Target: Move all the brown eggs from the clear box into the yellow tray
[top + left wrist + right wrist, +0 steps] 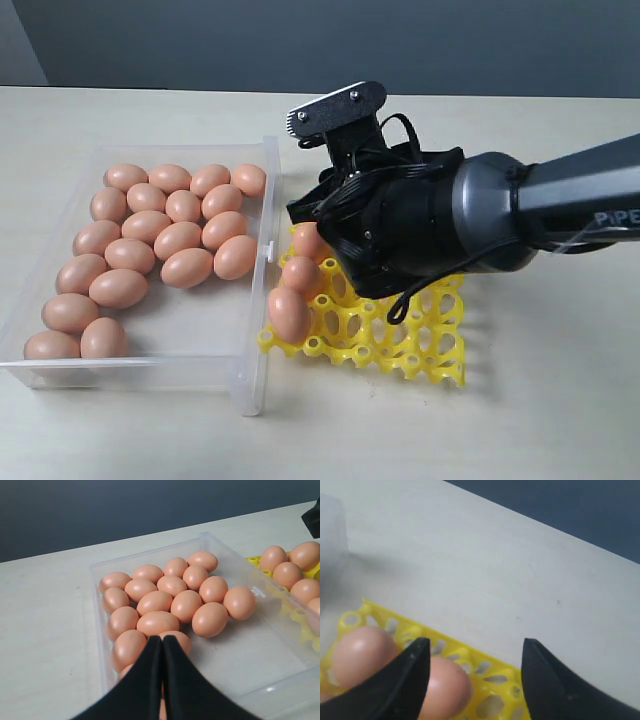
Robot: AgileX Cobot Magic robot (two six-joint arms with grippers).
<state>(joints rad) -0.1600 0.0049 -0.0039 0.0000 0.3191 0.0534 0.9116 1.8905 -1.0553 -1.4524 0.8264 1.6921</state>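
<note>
1. On the pale beige tabletop there's a shallow rectangular clear box of see-through plastic. Just beside its wall is a bright yellow tray, a plastic openwork lattice of egg cups. In the exterior view the box is on the left and the tray on the right
2. Most of the smooth, oval, pinkish brown eggs are inside the clear box, lying on their sides. The loose cluster fills the far end and runs down the long side away from the tray
3. Some eggs are already in the yellow tray. The exterior view shows three in the column of cups nearest the box, the closest egg sitting at the tray's near edge. The left wrist view catches at least five eggs over there
4. The right gripper hangs low over the tray with its black jaws spread wide and nothing pinched between them. Two eggs sit in cups by one finger. In the exterior view the bulky black and grey arm covers much of the tray's far half
5. The left gripper has its two black fingers pressed flat together, with nothing between them as far as I can see. It's short of one end of the clear box, facing the eggs there
</note>
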